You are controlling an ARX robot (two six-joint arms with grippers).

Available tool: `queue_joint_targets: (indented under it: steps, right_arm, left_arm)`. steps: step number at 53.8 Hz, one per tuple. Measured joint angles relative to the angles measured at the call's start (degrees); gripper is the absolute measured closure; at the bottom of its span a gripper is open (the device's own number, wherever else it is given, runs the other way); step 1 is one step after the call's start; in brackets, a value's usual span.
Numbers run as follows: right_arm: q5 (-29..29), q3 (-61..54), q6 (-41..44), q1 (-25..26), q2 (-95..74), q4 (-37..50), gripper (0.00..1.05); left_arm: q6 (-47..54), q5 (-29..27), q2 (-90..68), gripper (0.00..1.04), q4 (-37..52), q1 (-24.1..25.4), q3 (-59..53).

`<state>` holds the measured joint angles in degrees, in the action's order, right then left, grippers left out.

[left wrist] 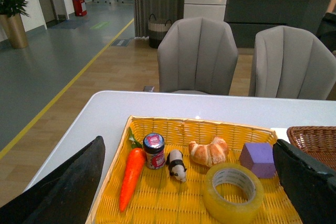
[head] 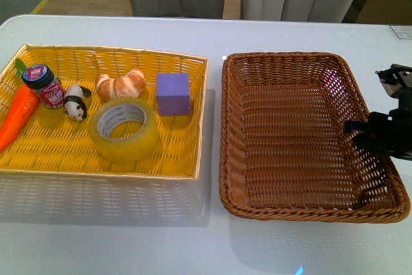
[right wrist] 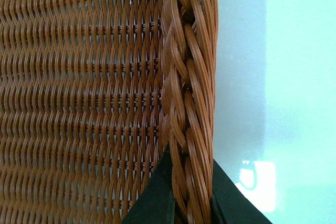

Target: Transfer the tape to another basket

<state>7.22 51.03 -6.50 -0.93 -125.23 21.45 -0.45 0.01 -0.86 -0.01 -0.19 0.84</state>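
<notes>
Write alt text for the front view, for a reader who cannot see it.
A roll of yellow tape lies in a yellow basket on the left of a white table, with a purple cube, croissant, toy panda, jar and carrot. To its right sits an empty brown wicker basket, the right gripper at its right rim.

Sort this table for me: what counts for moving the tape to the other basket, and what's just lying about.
For the job:
tape, lying in the yellow basket
brown basket, empty
right pincer, gripping its rim
left pincer, open

Lying about:
carrot
jar
toy panda
croissant
purple cube
</notes>
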Motion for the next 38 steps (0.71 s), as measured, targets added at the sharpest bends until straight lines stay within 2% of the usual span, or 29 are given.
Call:
queue_joint_targets:
  steps: [8, 10, 24, 27, 38]
  right_arm:
    - [-0.2, 0.0, -1.81, -2.21, 0.0, 0.28, 1.0]
    - [-0.04, 0.0, -1.86, -2.45, 0.0, 0.33, 0.96]
    - [-1.46, -1.88, -1.01, -1.09, 1.44, 3.06, 0.53]
    - [-1.31, -3.93, -0.52, 0.02, 4.02, 5.16, 0.41]
    - [-1.16, -11.47, 0.79, 2.01, 16.81, 10.73, 0.1]
  left_arm:
    - [0.0, 0.0, 0.0, 0.09, 0.0, -0.02, 0.0]
    - [0.0, 0.0, 0.0, 0.09, 0.0, 0.0, 0.0]
    - [0.0, 0.0, 0.0, 0.09, 0.0, 0.0, 0.0]
    - [0.0, 0.0, 0.0, 0.09, 0.0, 0.0, 0.0]
    - [0.0, 0.0, 0.0, 0.09, 0.0, 0.0, 0.0]
